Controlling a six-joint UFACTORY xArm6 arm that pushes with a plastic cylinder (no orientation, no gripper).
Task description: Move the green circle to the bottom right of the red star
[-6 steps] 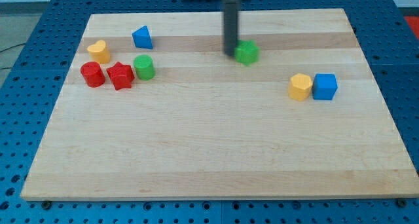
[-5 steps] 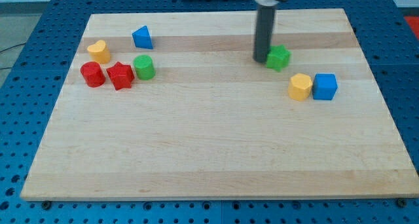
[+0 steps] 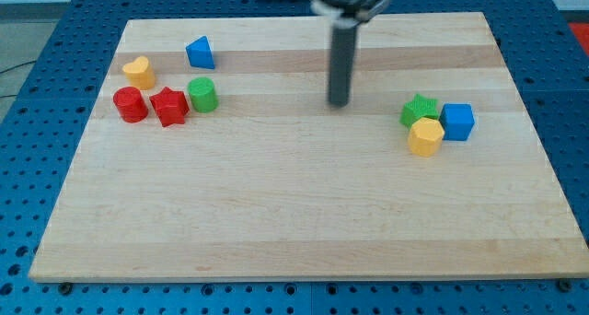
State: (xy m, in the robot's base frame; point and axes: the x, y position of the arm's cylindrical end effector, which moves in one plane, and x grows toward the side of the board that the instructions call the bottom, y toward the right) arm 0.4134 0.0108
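Observation:
The green circle [image 3: 202,95] stands on the wooden board [image 3: 294,214] at the view's upper left, touching the right side of the red star [image 3: 169,107]. My tip [image 3: 339,102] is on the board in the upper middle, far to the right of the green circle and well left of the right-hand cluster. It touches no block.
A red cylinder [image 3: 130,104] sits left of the red star. A yellow heart-like block [image 3: 140,72] and a blue triangle [image 3: 199,52] lie above them. At the right, a green star [image 3: 421,110], a yellow block [image 3: 426,136] and a blue cube [image 3: 457,122] cluster together.
The green star was pushed to the right and down against the yellow block and blue cube; the yellow block shifted slightly down. My tip has since drawn back to the left of it.

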